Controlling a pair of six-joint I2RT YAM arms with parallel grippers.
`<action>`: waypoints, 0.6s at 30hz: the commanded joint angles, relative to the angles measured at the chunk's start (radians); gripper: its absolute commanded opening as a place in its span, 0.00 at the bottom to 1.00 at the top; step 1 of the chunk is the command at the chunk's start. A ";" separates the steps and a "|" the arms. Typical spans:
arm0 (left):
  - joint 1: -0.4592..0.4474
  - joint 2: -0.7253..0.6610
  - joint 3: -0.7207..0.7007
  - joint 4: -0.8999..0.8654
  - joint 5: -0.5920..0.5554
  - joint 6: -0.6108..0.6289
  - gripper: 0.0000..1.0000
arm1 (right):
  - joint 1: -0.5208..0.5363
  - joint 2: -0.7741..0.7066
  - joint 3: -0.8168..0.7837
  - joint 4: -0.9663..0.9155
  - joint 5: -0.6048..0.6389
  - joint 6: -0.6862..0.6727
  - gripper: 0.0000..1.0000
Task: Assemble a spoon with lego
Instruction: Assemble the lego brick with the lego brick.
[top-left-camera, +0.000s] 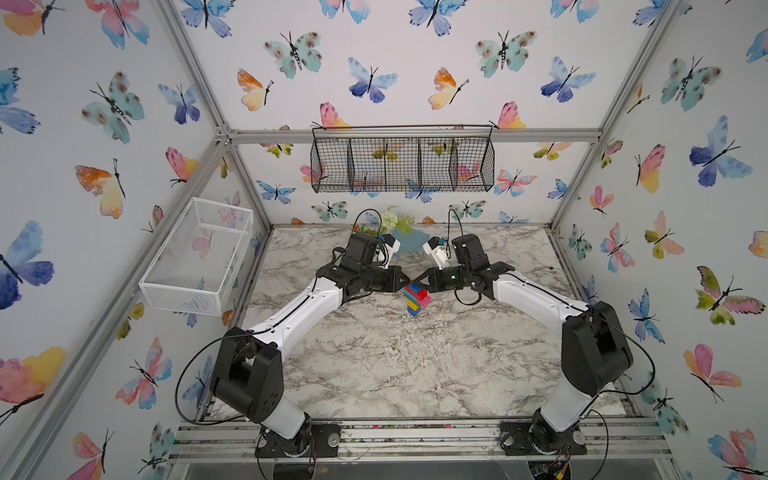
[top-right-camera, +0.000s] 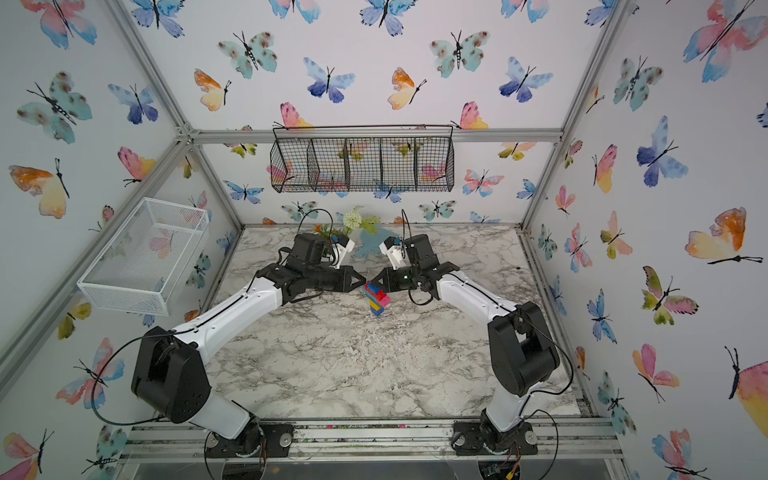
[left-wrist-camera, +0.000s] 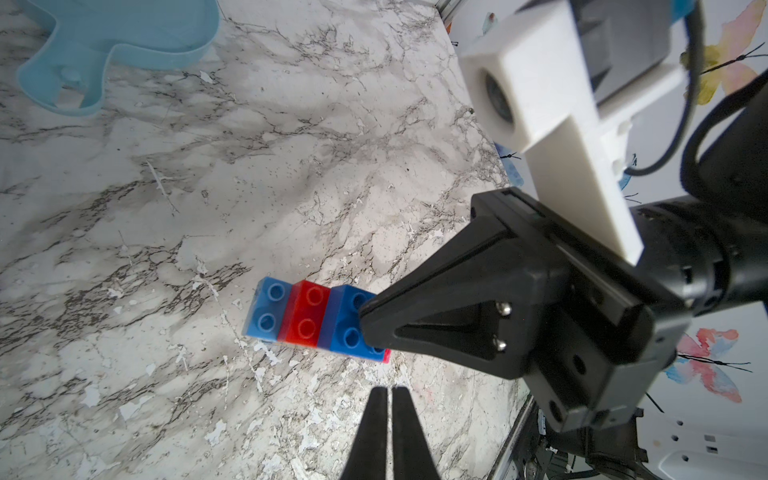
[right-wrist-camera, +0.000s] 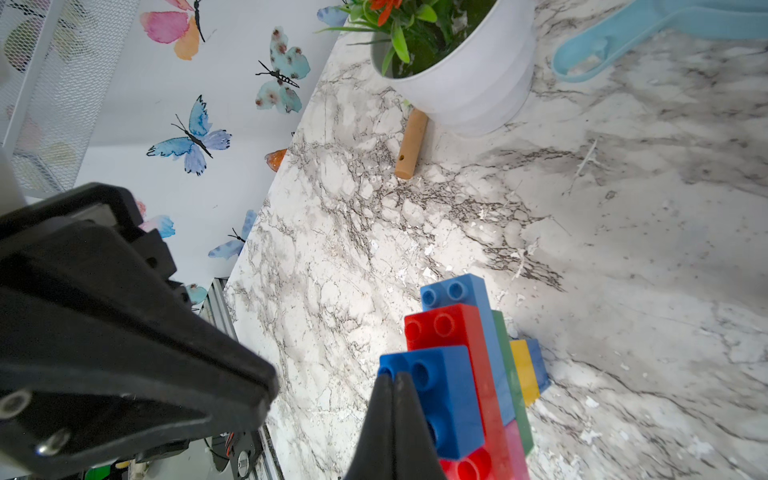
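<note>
While both white-and-black robot arms, left arm (top-left-camera: 299, 307) and right arm (top-left-camera: 536, 299), reach in from the front edge of the grey-veined marble-patterned desk (top-left-camera: 395, 365), their wrists meet near its middle, a little toward the back edge. A white mesh rectangular basket (top-left-camera: 199, 253) hangs on the left wall and a black wire three-bay basket (top-left-camera: 403, 164) on the back wall, both off the desk.

A round white pot of green artificial plants (right-wrist-camera: 469, 83) and a flat pale-blue plastic dish with a short handle (left-wrist-camera: 124, 37) sit side by side by the back edge.

The left gripper (left-wrist-camera: 386, 399) has its jaws together on nothing, its tips just beside the spoon. The right gripper (right-wrist-camera: 392, 380) also has its jaws pressed together, tips touching the dark-blue brick at the head.

The spoon (top-left-camera: 417, 299), a multicoloured studded plastic brick shape, rests on the desk between the two grippers. Its blue and yellow stem points toward the front edge in both top views. Whether it lies flat or stands I cannot tell.
</note>
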 joint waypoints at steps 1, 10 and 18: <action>-0.006 0.010 -0.007 0.009 0.020 0.019 0.09 | -0.003 0.013 -0.046 -0.056 0.017 0.000 0.02; -0.008 0.016 -0.009 0.008 0.021 0.021 0.09 | -0.003 0.006 -0.097 -0.061 0.023 0.003 0.02; -0.009 0.011 -0.023 0.009 0.014 0.019 0.09 | -0.003 -0.003 -0.080 -0.061 0.023 0.015 0.02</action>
